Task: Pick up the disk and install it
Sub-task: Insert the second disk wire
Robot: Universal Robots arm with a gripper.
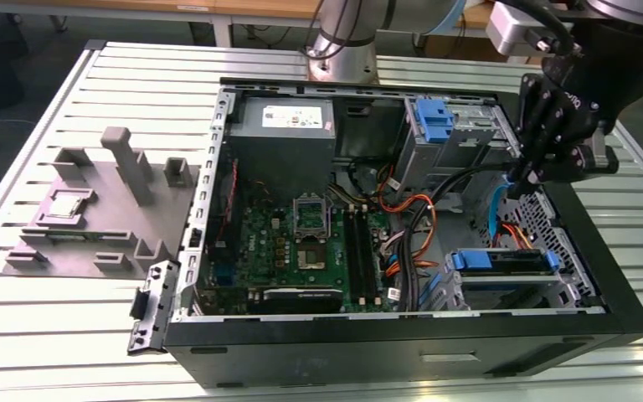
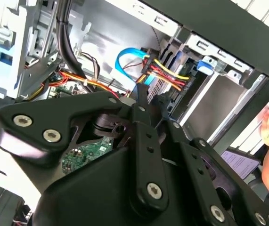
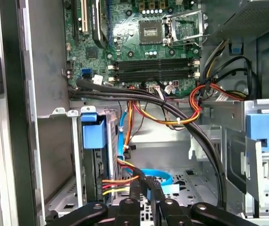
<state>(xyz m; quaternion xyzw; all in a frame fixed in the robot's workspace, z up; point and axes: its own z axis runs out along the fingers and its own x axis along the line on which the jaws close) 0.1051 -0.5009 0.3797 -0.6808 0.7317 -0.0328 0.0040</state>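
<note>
Over the open computer case (image 1: 589,276), at the exterior view's right, your hand (image 1: 519,180) hangs just above the drive bays with its black linkage pointing down into the chassis. You see the fingers (image 3: 146,188) drawn close together in the first wrist view, with a light blue data cable held between them. The disk (image 1: 501,261) already sits in the lower drive cage near the front corner of the case, its blue carrier frame facing up in the exterior view. From the first wrist view you see that same blue frame end (image 3: 94,133) in the bay, with red, orange and yellow wires (image 3: 120,181) and the light blue data cable (image 3: 155,174) running beside it, just ahead of the fingertips. The second wrist view shows the bundle of coloured wires (image 2: 165,70) plugged in near the bay, with the blue cable (image 2: 125,59) looping next to it. The motherboard (image 1: 299,243) lies in the middle of the case, the grey power supply (image 1: 282,126) at its far end, and a taller blue latch (image 1: 434,121) stands beside that. A grey fixture block (image 1: 98,209) rests on the slatted surface (image 1: 43,318) at the exterior view's left.
</note>
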